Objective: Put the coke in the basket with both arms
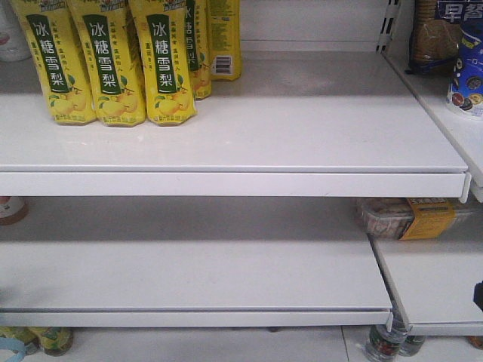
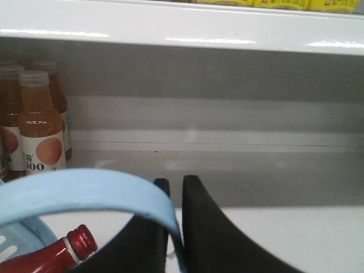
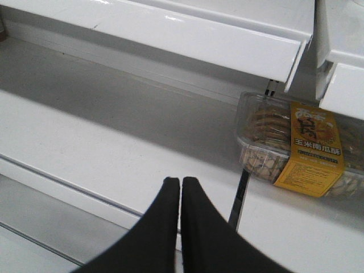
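Note:
In the left wrist view the basket's pale blue handle point(image 2: 85, 190) arcs in from the left and runs down between the black fingers of my left gripper point(image 2: 175, 185), which is shut on it. Below the handle, at the bottom left, the coke point(image 2: 79, 243) shows its red cap and the top of its red label. It lies tilted beside a bit of the basket's slotted blue wall point(image 2: 12, 242). My right gripper point(image 3: 180, 182) is shut on nothing, hovering over the front edge of a white shelf. Only the tip of my right gripper shows in the front view, at the right edge.
Orange juice bottles point(image 2: 38, 128) stand at the shelf's back left. Yellow pear-drink bottles point(image 1: 113, 60) fill the upper shelf's left. A clear box of biscuits with a yellow label point(image 3: 296, 145) lies right of my right gripper, past a dark shelf gap point(image 3: 239, 196).

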Motion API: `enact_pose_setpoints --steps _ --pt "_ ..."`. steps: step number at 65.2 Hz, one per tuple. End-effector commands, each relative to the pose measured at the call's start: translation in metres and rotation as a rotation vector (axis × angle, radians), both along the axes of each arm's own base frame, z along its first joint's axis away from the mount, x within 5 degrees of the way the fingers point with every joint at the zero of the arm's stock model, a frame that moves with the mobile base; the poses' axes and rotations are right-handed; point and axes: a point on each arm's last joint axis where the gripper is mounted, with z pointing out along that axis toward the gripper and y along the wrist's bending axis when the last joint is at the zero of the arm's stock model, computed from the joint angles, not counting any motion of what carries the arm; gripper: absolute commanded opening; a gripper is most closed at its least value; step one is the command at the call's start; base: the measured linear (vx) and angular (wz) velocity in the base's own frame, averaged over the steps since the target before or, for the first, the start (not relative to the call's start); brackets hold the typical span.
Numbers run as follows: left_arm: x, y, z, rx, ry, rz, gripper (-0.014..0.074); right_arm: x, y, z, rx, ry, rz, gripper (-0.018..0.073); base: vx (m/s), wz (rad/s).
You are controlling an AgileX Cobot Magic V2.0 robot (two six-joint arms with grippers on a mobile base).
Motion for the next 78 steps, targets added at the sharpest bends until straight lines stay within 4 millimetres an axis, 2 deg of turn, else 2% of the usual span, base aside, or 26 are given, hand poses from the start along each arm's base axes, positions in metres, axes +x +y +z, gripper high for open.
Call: enact_pose_setpoints --steps 1,78 --pt "-0.0021 0.0012 0.0145 0.08 -0.18 0.021 -0.0006 0.0011 0.002 0.0132 0.007 -0.081 0.027 -0.0005 0.0 0.0" --pt "-0.002 0.0016 0.0147 0.081 -0.179 0.027 -0.0006 0.0007 0.0025 0.0127 0.019 -0.071 0.029 -0.0005 0.0 0.0"
